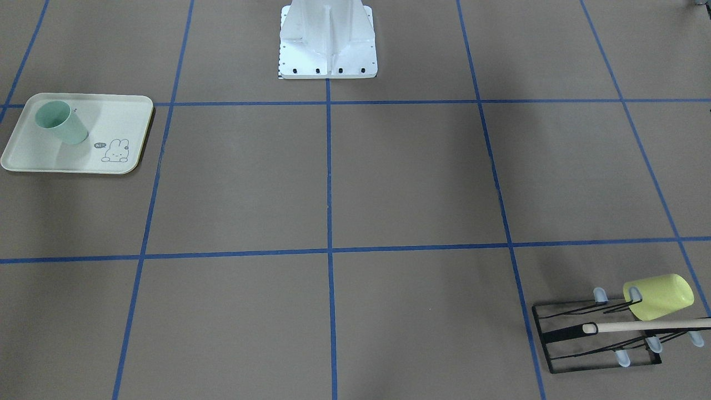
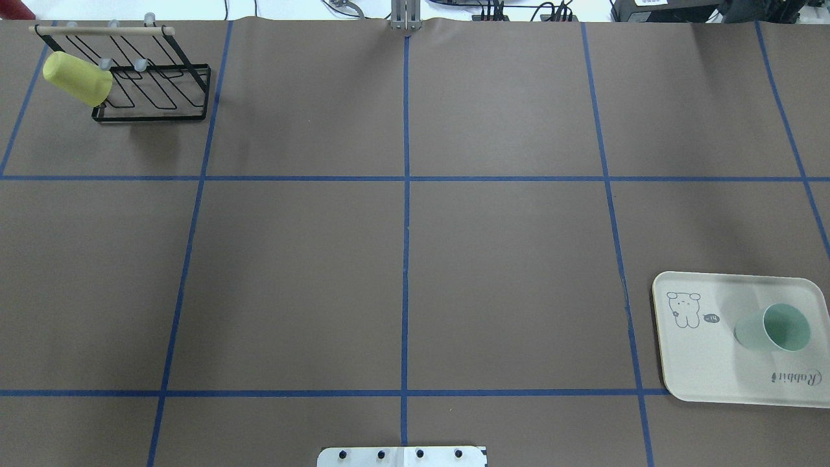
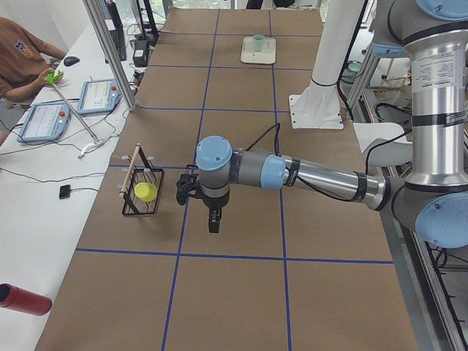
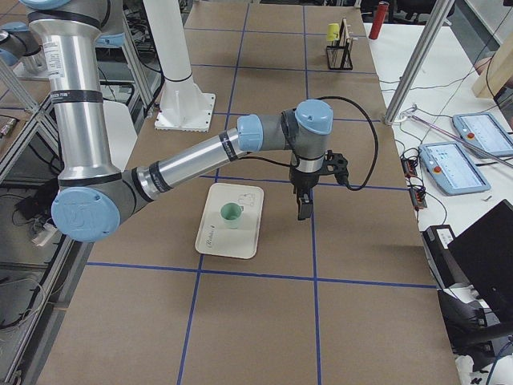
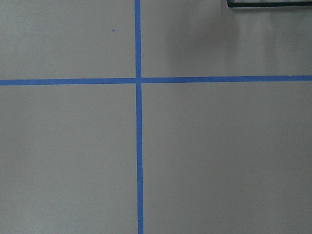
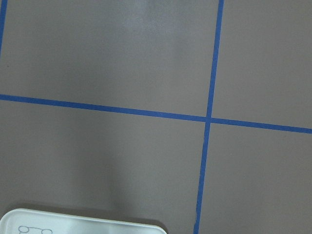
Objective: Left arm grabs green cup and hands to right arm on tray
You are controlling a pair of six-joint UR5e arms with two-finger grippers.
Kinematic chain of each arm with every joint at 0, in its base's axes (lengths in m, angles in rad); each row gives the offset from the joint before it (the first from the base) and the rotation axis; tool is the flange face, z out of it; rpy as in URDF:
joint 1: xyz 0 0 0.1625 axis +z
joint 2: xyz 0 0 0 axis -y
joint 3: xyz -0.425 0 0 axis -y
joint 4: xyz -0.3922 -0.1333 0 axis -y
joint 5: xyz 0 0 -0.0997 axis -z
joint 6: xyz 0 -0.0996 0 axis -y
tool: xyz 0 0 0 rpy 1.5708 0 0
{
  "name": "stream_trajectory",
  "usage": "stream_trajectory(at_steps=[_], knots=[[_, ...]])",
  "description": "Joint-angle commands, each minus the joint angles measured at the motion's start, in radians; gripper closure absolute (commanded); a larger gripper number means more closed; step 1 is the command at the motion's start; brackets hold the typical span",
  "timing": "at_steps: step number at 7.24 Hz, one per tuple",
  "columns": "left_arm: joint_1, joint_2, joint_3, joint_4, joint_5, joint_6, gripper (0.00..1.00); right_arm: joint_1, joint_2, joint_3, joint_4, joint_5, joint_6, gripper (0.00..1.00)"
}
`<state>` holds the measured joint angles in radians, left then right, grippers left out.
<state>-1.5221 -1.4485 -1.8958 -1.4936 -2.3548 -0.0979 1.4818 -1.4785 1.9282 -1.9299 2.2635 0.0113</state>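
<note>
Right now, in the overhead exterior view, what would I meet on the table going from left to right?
black wire rack, with the yellow-green cup hung at its left end → robot's base plate at the bottom edge → tray, with the green cup standing on its right half

Middle: the table [image 2: 402, 259] lies open between rack and tray.
Far left corner: black wire rack [image 2: 155, 97] with a yellow-green cup [image 2: 78, 79] on its outer side.
Near right edge: tray [image 2: 707, 370] carrying an upright green cup [image 2: 775, 329].
Near middle edge: white pedestal [image 1: 328, 39].
Left claw [image 3: 213, 219]: above the table, beside the rack, apart from it.
Right claw [image 4: 303, 207]: above the table, beside the tray, not over it.
</note>
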Motion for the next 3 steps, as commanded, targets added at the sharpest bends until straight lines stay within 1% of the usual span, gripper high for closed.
stream_trajectory(at_steps=[1, 3], knots=[[-0.003, 0.000, 0.023, 0.004, -0.001, 0.084, 0.00, 0.000, -0.037, 0.005, 0.005, 0.042, -0.016, 0.00], [-0.004, 0.000, 0.034, 0.003, -0.003, 0.090, 0.00, 0.000, -0.071, -0.003, 0.015, 0.041, -0.017, 0.00]])
